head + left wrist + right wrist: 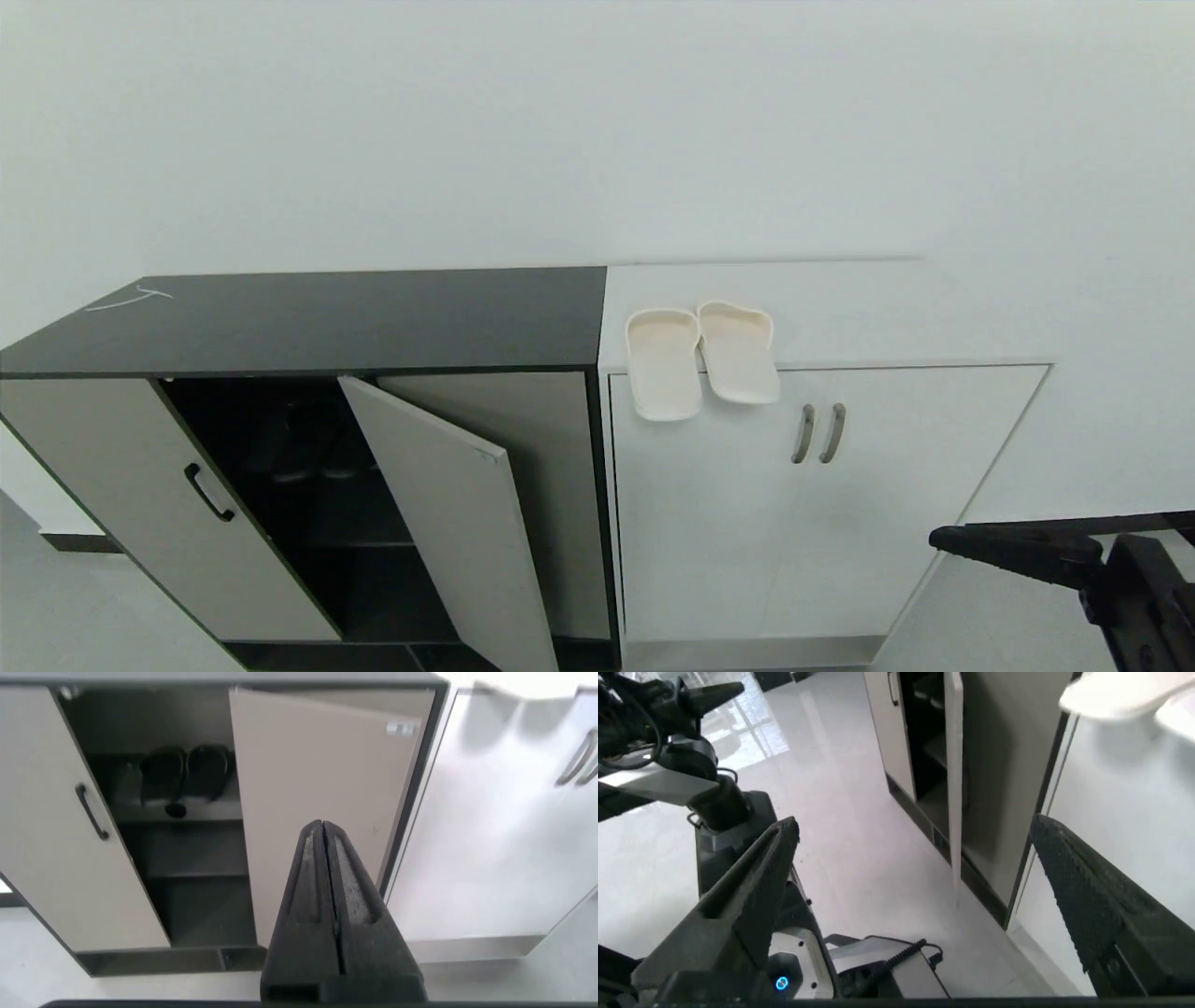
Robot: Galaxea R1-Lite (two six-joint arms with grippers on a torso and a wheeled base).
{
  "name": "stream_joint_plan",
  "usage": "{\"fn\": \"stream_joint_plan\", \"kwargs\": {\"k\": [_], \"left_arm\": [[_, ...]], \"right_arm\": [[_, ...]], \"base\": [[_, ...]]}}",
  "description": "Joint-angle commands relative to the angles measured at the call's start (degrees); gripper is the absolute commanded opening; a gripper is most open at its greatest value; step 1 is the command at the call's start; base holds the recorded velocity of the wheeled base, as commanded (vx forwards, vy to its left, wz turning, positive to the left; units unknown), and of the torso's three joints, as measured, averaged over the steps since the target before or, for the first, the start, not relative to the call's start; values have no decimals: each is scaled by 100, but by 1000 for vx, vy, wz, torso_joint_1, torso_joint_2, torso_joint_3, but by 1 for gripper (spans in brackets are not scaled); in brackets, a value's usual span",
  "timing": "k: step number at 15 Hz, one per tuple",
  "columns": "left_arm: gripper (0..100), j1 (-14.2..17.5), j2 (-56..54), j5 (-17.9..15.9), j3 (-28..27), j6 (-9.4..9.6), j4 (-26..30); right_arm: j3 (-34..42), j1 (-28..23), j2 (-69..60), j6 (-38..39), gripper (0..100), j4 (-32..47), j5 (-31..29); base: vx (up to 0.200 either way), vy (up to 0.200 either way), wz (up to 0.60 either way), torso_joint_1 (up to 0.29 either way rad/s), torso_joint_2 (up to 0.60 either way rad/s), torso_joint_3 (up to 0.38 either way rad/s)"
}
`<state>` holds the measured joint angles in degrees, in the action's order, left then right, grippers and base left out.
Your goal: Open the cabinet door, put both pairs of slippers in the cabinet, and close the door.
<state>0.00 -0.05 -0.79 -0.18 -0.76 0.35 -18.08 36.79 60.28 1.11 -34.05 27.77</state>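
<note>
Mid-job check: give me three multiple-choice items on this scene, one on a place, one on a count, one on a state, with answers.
1. Where does the white pair of slippers lie?
A) on the floor
B) on top of the white cabinet, toes past its front edge
C) on a shelf

2. How many dark slippers sit inside the dark-topped cabinet?
A) none
B) two
C) four

3. How is the left gripper?
A) shut, empty
B) wide open
C) shut on a slipper

Answers:
1 B, both lie on the white top, overhanging the doors.
2 B, two sit side by side on the upper shelf.
3 A, its fingers meet with nothing between them.
</note>
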Motion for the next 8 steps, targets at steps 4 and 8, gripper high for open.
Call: {"fn": "stream_joint_plan", "kwargs": {"k": [4,8], "left_arm": [[0,0,5,0,1,-4,0],[0,0,5,0,1,-4,0]], "right_arm": [[-73,3,150,74,100,-14,0],[-152,3,194,249,100,-23,-70]], "base": [[0,0,0,273,-587,-312],[0,0,0,213,-442,-235]]}}
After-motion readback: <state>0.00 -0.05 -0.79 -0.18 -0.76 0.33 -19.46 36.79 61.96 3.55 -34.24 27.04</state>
